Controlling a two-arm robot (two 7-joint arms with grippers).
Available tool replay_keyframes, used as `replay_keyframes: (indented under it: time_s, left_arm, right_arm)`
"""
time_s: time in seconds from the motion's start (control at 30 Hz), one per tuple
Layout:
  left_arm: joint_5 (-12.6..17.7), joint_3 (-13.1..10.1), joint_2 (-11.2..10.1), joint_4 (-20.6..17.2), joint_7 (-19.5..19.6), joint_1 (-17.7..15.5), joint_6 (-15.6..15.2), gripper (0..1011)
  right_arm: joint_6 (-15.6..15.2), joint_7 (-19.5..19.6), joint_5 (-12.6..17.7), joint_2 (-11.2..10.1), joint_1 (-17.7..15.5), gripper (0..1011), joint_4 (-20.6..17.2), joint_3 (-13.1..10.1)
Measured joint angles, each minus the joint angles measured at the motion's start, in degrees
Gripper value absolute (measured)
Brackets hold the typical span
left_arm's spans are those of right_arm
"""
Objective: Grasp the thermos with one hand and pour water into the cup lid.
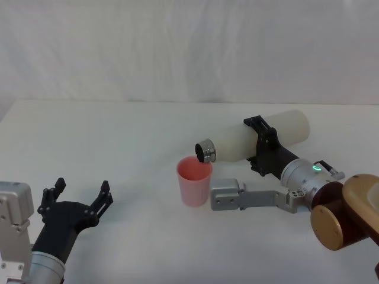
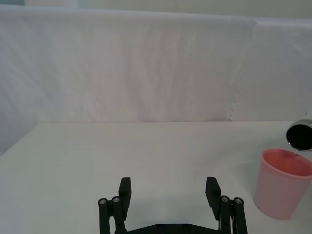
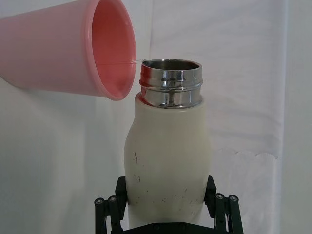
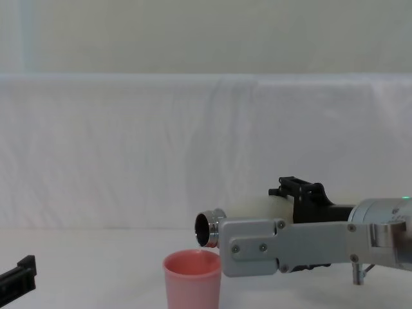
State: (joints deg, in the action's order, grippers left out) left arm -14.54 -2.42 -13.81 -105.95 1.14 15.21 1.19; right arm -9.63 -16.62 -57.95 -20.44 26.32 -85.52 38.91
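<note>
The cream-white thermos [image 1: 260, 137] lies tipped nearly flat in the air, its steel neck [image 1: 206, 151] over the rim of the salmon-pink cup lid [image 1: 194, 181], which stands upright on the table. My right gripper [image 1: 265, 147] is shut around the thermos body. In the right wrist view a thin thread of water runs from the thermos [image 3: 166, 161] mouth into the cup lid [image 3: 73, 53]. The chest view has the thermos neck [image 4: 208, 229] just above the cup lid [image 4: 192, 280]. My left gripper [image 1: 80, 195] hovers open near the table's front left, holding nothing.
A white cloth covers the table [image 1: 118, 136] and a white backdrop hangs behind it. The grey link of my right arm [image 1: 249, 198] lies low just right of the cup lid. Bare table stretches between the left gripper and the cup lid.
</note>
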Motion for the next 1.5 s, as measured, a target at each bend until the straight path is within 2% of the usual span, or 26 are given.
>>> replay_keyframes:
  time_s: [1.2,1.5]
  left_arm:
    - [0.0,0.0,0.0,0.0,0.0,0.0,0.0,1001]
    - [0.0,0.0,0.0,0.0,0.0,0.0,0.0,1001]
  right_arm:
    - [-0.09,-0.45,-0.08,-0.18,-0.13,951,-0.33,-0.02]
    - [0.15,0.45,1.87,0.16,-0.94,951,-0.79,-1.33]
